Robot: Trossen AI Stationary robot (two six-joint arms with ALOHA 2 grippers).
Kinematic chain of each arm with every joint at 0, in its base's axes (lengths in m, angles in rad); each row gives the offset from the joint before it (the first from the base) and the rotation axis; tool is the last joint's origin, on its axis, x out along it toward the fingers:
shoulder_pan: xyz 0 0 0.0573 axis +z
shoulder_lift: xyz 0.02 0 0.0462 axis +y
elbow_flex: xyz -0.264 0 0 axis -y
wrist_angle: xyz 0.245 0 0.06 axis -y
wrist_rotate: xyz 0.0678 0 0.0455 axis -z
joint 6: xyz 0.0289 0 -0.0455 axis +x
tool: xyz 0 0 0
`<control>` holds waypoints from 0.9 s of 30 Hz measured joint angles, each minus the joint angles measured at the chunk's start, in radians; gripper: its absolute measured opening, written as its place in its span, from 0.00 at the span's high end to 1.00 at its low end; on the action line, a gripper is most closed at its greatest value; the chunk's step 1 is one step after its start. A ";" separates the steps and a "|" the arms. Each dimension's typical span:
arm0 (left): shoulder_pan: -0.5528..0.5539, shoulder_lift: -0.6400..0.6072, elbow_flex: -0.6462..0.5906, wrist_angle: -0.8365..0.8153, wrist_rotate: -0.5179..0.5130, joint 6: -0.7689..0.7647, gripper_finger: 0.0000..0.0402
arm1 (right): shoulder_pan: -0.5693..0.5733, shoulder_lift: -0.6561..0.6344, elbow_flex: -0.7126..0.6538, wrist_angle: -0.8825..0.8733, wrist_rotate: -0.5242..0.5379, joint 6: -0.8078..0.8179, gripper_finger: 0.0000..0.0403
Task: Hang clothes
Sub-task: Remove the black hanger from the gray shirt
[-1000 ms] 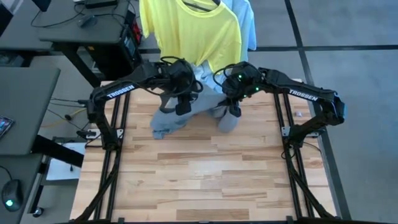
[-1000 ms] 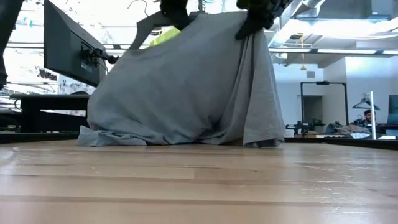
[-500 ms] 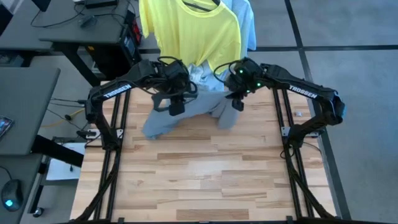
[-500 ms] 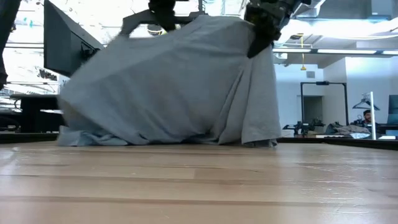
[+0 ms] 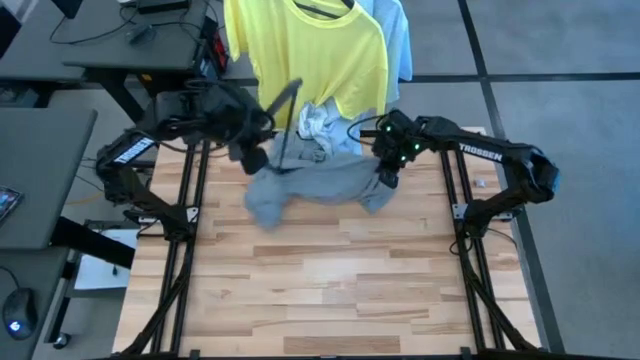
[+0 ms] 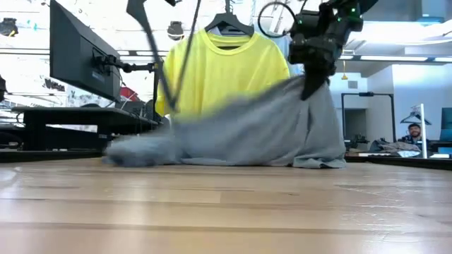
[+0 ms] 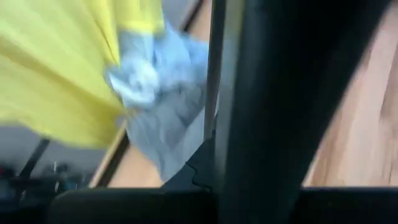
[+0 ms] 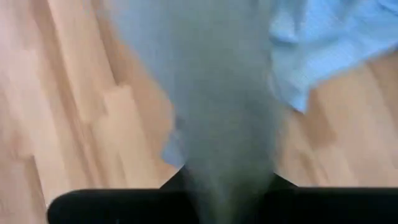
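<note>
Right end effector (image 5: 387,176) apparently pinches sideways-stretched grey T-shirt (image 5: 310,187).

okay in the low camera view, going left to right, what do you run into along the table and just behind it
Dark monitor → black hanger held up by the left arm → yellow T-shirt hanging behind → grey T-shirt lying across the table → right gripper shut on its raised corner.
</note>
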 joint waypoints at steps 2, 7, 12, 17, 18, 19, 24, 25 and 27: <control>-0.001 0.000 0.000 0.127 -0.002 0.010 1.00 | 0.044 0.000 -0.002 0.054 -0.007 0.018 1.00; -0.015 0.001 -0.001 0.337 0.003 0.043 1.00 | 0.108 -0.002 -0.002 0.078 -0.010 0.022 1.00; -0.031 -0.008 -0.001 0.095 0.005 -0.071 1.00 | 0.099 -0.001 -0.002 -0.030 -0.009 0.047 1.00; -0.073 0.026 -0.037 -0.217 0.121 -0.255 1.00 | 0.076 -0.001 -0.002 -0.106 -0.010 0.089 1.00; -0.081 0.030 -0.056 -0.221 0.212 -0.284 1.00 | 0.073 -0.001 -0.002 -0.110 -0.022 0.090 1.00; -0.088 0.031 -0.082 -0.216 0.308 -0.306 1.00 | 0.069 -0.001 -0.002 -0.112 -0.052 0.090 1.00; -0.091 -0.008 -0.286 -0.200 0.512 -0.355 1.00 | 0.054 -0.001 0.002 -0.089 -0.226 0.097 1.00; -0.086 -0.025 -0.346 -0.196 0.519 -0.375 1.00 | 0.053 -0.001 0.002 -0.089 -0.244 0.097 1.00; -0.075 -0.074 -0.482 -0.142 0.521 -0.434 1.00 | 0.054 -0.001 0.002 -0.093 -0.265 0.094 0.97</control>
